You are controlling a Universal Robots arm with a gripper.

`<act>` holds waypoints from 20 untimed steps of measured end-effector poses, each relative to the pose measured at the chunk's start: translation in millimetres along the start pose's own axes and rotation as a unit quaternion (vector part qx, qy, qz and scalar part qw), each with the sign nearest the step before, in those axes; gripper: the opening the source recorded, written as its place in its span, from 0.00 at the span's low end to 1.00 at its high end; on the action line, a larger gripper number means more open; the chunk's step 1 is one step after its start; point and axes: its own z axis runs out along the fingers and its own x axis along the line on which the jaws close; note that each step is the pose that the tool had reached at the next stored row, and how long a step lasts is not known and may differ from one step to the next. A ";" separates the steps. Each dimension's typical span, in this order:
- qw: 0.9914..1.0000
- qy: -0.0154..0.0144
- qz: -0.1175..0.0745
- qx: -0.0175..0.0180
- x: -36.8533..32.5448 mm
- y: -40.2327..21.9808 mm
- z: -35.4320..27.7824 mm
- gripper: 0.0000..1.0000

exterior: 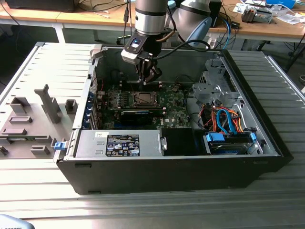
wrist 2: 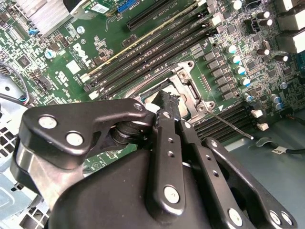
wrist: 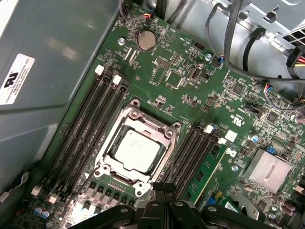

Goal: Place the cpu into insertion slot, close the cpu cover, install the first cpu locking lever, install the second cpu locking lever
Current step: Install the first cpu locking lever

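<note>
Hovering just beside the square silver-rimmed insertion slot (wrist: pixel 136 152), the black jaws are together, holding nothing. The pale silver-grey square cpu (wrist: pixel 137 151) sits seated under the thin silver windowed cpu cover (wrist: pixel 164 129). Press any lever squarely; avoid neighbouring memory slots (wrist: pixel 86 129).

insertion slot (wrist 2: pixel 183 93): in the second wrist view the gripper's (wrist 2: pixel 167 102) black linkage covers its lower half; the upper and right sides of the metal frame show at and right of frame centre.
cpu (exterior: pixel 141 98): in the exterior view too small to tell apart from the socket at upper centre.
gripper: in the first wrist view (wrist: pixel 162 187) cut off by the bottom edge, only the tips showing.
cpu cover (wrist: pixel 167 132): whether it is latched cannot be told.
computer case (exterior: pixel 167 167): its floor under the arm is hidden.
arm (exterior: pixel 151 14): cut off by the top edge in the exterior view.
</note>
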 end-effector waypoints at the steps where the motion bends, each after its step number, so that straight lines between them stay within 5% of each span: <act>1: 1.000 0.000 0.001 0.000 0.0 0.0 0.0 0.11; 9: 1.000 -0.001 0.008 0.002 0.0 0.0 0.2 0.11; 20: 1.000 0.001 0.031 0.004 0.1 0.1 0.6 0.11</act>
